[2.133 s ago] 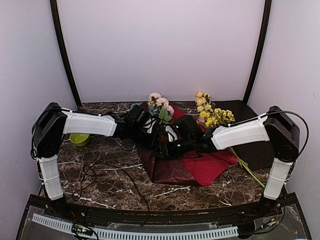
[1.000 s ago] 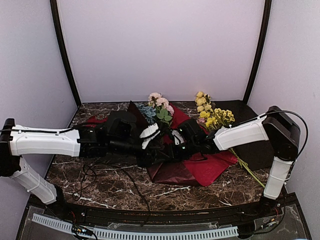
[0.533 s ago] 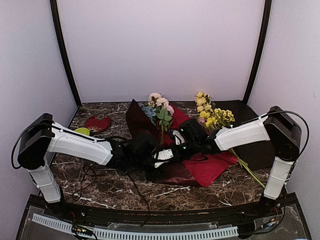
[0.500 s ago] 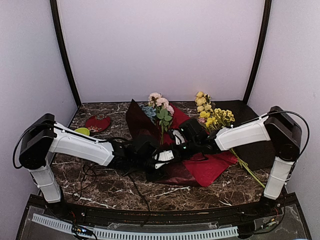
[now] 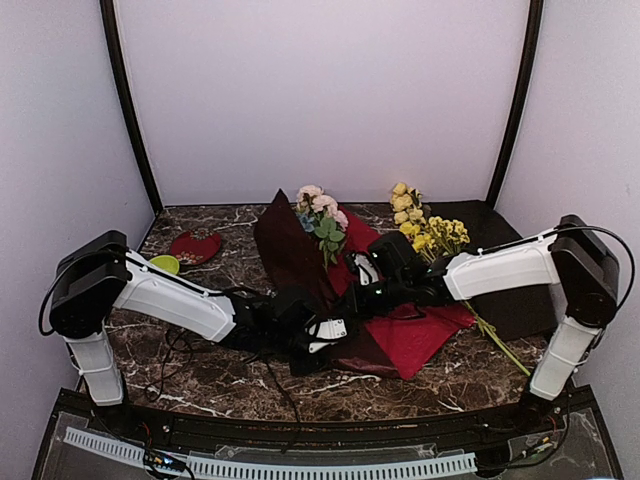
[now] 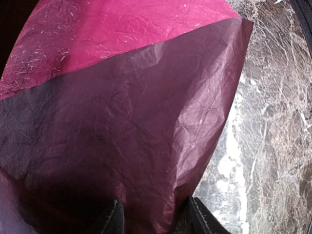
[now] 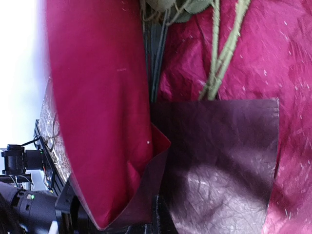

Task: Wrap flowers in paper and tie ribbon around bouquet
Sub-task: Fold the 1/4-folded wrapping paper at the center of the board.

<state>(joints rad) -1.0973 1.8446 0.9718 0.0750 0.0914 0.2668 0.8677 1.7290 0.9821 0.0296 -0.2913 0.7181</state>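
The left gripper has slid toward 5 o'clock since half a second ago and now sits at the near left corner of the paper. In the left wrist view its fingers flank a bunched burgundy fold that fills the gap between them. I cannot tell whether they clamp it or only bracket it.

The right gripper is clenched tight and has shifted slightly toward 2 o'clock. It is over the sheet's dark burgundy face, just beside the green stems. Whether anything is nipped in it is hidden.

At 11 o'clock from the two grippers, a dark flap of the paper stands taller than it did half a second ago, and its peak is close to the flowers. The blossoms lie at 12 o'clock and the stems run down onto the sheet.

The paper's near edge, at 6 o'clock, rests on the marble table, well apart from the table's front rim, with bare stone between. At 9 o'clock the ribbon lies in loose loops under the left forearm. At 10 o'clock a red heart-shaped lump lies near the left wall, well apart from the paper. At 2 o'clock the yellow-blossomed stems run along the paper's right edge, and a flat dark sheet lies beyond them under the right forearm.
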